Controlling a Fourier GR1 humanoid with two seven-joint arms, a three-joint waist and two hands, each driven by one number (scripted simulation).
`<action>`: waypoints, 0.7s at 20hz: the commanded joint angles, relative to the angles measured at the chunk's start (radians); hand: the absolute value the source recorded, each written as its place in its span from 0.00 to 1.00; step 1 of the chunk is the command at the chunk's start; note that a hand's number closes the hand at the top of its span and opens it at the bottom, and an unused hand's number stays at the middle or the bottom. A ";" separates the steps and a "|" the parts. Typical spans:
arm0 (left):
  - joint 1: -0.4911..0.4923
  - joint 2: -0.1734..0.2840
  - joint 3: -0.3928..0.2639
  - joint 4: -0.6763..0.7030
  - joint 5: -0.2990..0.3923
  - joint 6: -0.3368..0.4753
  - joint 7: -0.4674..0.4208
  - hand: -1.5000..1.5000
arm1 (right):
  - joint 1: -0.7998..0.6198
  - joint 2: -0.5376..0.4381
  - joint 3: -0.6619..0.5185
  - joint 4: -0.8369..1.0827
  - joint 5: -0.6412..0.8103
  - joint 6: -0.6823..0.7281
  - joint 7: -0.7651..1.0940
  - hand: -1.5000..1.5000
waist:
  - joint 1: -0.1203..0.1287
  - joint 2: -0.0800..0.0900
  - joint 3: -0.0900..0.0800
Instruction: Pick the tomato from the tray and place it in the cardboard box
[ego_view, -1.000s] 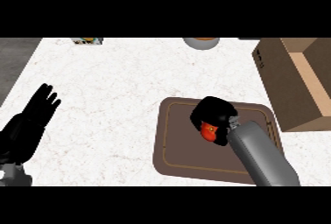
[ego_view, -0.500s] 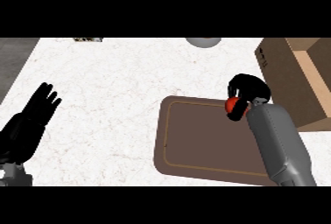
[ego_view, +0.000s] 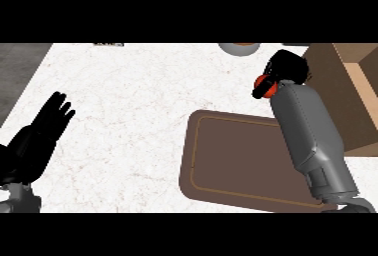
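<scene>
My right hand (ego_view: 286, 69) is curled round the red tomato (ego_view: 264, 86), of which a good part shows on both sides of the black thumb. The hand hangs above the white counter, past the far edge of the brown tray (ego_view: 236, 160) and just left of the cardboard box (ego_view: 345, 85). The box stands open at the right edge of the view. My grey right forearm (ego_view: 310, 135) crosses the tray's right side. My left hand (ego_view: 40, 135) rests open at the left edge, fingers pointing up.
A grey round bowl (ego_view: 238, 48) sits at the counter's far edge, behind my right hand. A small dark item (ego_view: 108, 44) lies at the far left of that edge. The grey floor shows past the counter's left edge.
My right hand has lifted the tomato off the tray and carried it away from me and to the right, toward the box. The left hand has not moved.
</scene>
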 joint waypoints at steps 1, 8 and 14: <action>-0.028 0.005 0.005 -0.002 -0.001 0.016 0.035 0.50 | -0.134 0.010 0.015 0.052 0.041 -0.087 0.074 1.00 | -0.011 -0.007 -0.001; 0.035 -0.011 0.006 0.007 -0.016 0.005 -0.025 0.50 | -0.277 -0.062 0.032 0.019 0.126 -0.197 0.207 1.00 | -0.010 -0.010 -0.001; 0.013 -0.019 0.003 0.052 -0.015 0.004 -0.011 0.50 | -0.365 -0.137 0.033 -0.005 0.160 -0.122 0.319 1.00 | -0.034 -0.015 -0.002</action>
